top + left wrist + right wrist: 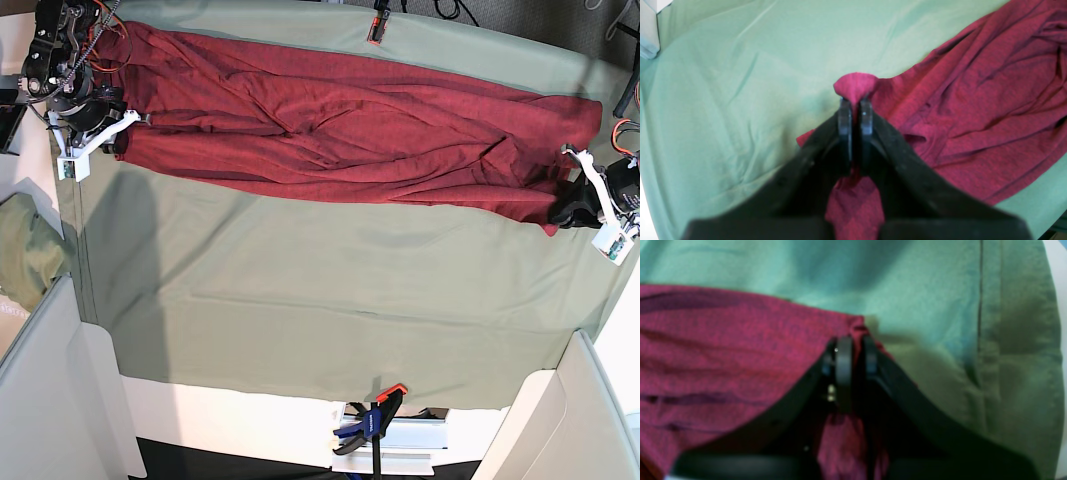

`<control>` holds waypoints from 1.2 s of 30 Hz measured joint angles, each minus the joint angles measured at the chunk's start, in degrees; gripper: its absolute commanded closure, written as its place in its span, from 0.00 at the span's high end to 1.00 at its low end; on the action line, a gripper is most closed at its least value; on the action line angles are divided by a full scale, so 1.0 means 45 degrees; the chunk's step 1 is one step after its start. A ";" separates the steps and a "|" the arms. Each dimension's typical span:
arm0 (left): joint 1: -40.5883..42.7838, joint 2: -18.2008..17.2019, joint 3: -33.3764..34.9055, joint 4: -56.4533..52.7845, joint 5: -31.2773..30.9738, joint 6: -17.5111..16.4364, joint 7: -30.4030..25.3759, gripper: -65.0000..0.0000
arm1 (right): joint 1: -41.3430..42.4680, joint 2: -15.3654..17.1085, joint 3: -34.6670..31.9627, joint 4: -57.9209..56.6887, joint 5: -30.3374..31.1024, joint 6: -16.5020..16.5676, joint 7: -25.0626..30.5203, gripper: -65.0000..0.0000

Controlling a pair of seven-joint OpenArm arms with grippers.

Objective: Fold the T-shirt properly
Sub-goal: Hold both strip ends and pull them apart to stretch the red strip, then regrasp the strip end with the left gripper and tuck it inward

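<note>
1. The T-shirt, dark red and rumpled, lies stretched as a long band across the far half of the pale green table cloth, from the far-left corner to the right edge.
2. Left gripper: jaws clamped on a pinched tuft of the shirt's near-right end, seen bulging past the fingertips.
3. Right gripper: jaws together on the shirt's corner at the far left.
4. Judged step: both ends held for a lengthwise fold. Lift evenly, keep the cloth taut, and carry the two corners together so the edge lands straight.
5. Both arms reach low from opposite table ends.
</note>
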 measured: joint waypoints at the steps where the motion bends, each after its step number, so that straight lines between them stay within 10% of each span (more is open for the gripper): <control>1: 0.0000 0.0000 0.0000 0.0000 -0.0005 0.0000 0.0000 0.00 | 0.0000 0.0000 0.0000 0.0000 -0.0029 0.0000 0.0000 0.00; 36: 0.2739 -0.0495 -0.3220 0.0811 -0.2574 0.0010 0.1753 0.00 | -0.1729 0.0175 0.0874 0.2419 -0.0019 0.0087 -0.0738 0.00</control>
